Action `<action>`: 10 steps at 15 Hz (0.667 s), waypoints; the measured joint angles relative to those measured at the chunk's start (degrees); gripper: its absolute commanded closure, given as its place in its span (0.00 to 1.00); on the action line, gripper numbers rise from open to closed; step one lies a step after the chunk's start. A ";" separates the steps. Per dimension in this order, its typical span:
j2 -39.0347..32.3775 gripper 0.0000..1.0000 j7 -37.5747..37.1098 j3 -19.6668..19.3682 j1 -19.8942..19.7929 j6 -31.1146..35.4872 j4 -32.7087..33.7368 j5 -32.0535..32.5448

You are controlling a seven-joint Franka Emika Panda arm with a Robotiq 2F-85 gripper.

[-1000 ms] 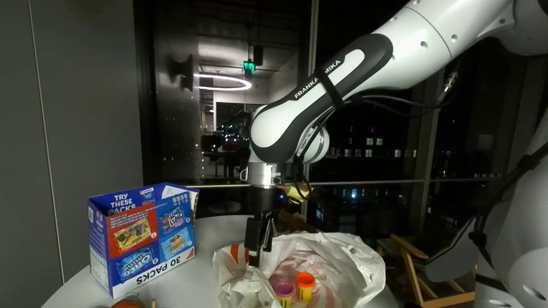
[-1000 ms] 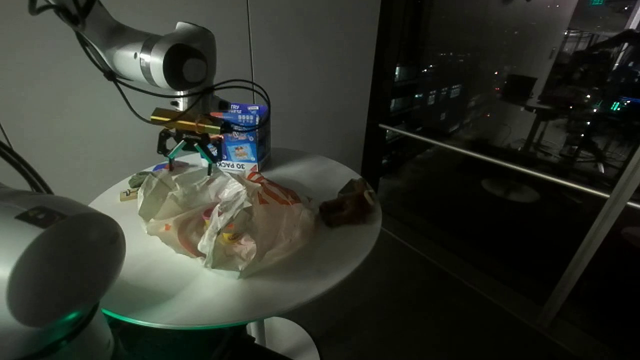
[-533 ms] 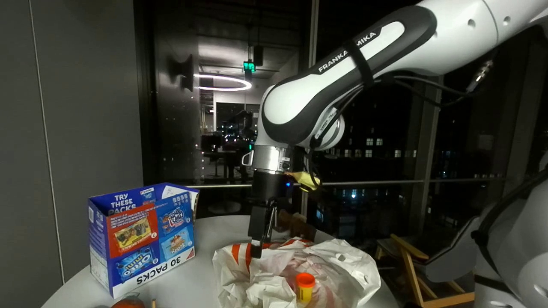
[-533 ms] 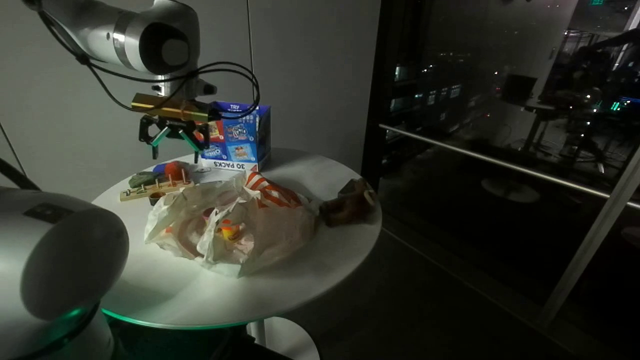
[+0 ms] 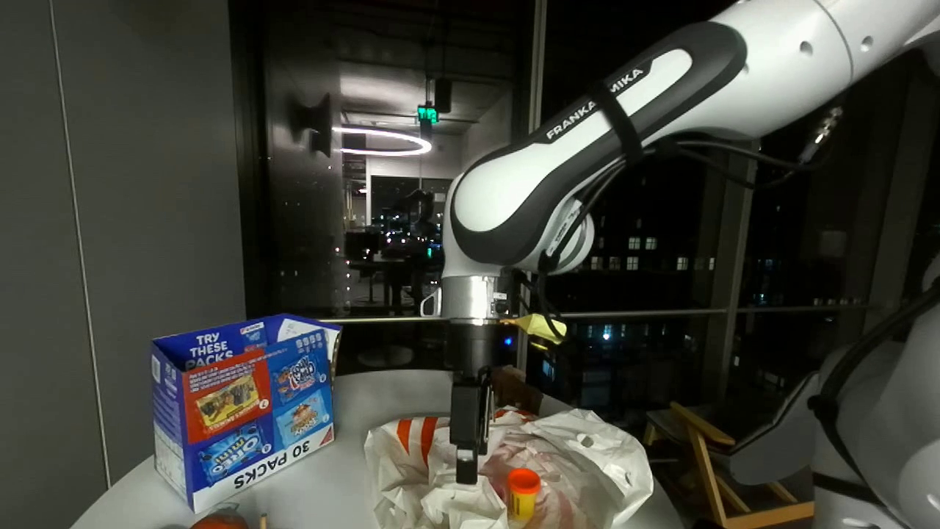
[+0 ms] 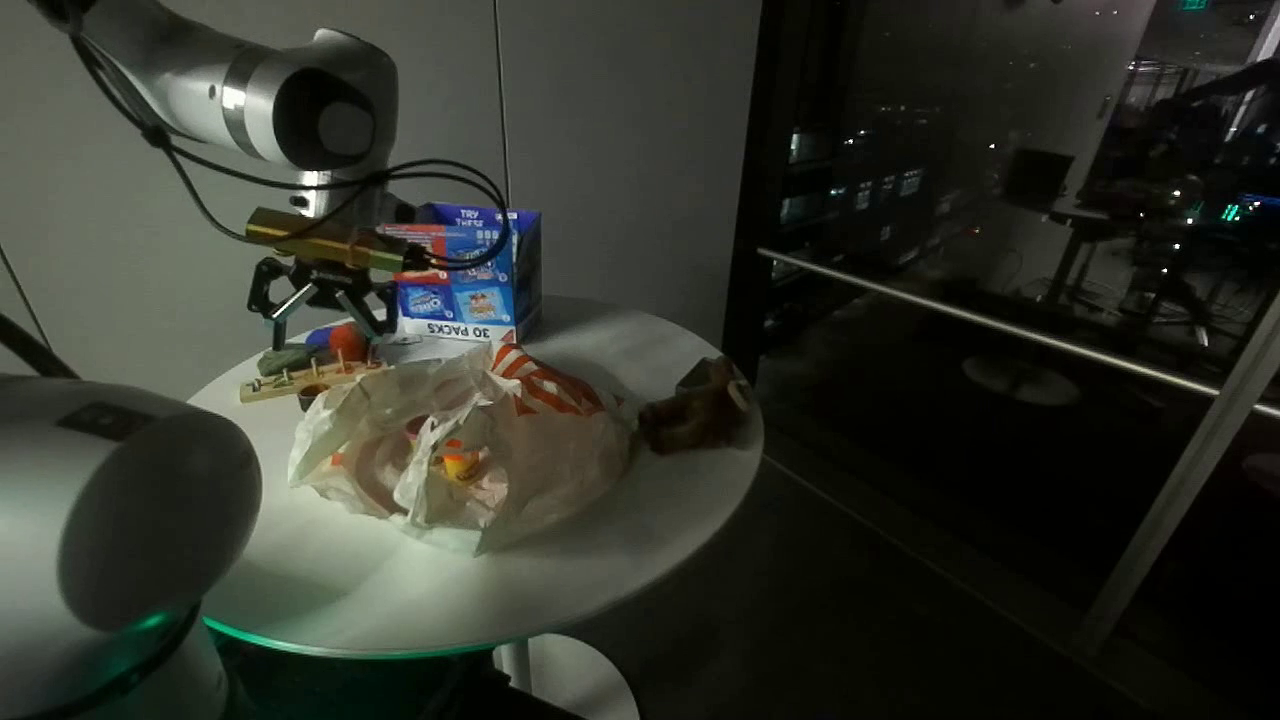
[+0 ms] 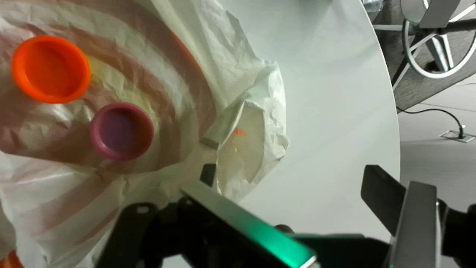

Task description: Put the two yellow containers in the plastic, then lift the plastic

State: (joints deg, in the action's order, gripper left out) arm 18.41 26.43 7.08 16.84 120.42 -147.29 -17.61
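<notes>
The white plastic bag with red stripes lies open on the table, seen in both exterior views (image 5: pixel 602 455) (image 6: pixel 560 460) and in the wrist view (image 7: pixel 256 78). Two yellow containers stand inside it. The orange-lidded one shows in all views (image 5: pixel 523 496) (image 6: pixel 460 465) (image 7: pixel 52 70). The purple-lidded one shows in the wrist view (image 7: pixel 121 132) and partly in an exterior view (image 6: pixel 415 428). My gripper (image 7: pixel 293 182) is open and empty, pointing down above the table beside the bag's edge (image 6: pixel 328 340). In the wrist view one finger overlaps the bag; contact cannot be told.
A blue snack box (image 5: pixel 242 411) stands at the table's side near the wall. A wooden peg board (image 6: pixel 310 378), a red ball (image 6: pixel 347 342) and a green item (image 6: pixel 290 358) lie near the gripper. A brown object (image 6: pixel 700 410) lies at the table's edge.
My gripper has risen away from the bag's rim, shifted sideways, then come down some. The bag's rim has sagged, and a fold now hides the purple-lidded container in an exterior view.
</notes>
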 measured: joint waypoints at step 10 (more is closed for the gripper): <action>-12.74 0.49 -13.03 3.38 -1.53 6.52 1.24 14.38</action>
State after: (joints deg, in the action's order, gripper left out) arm 5.67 13.40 10.46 15.31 126.93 -146.05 -3.22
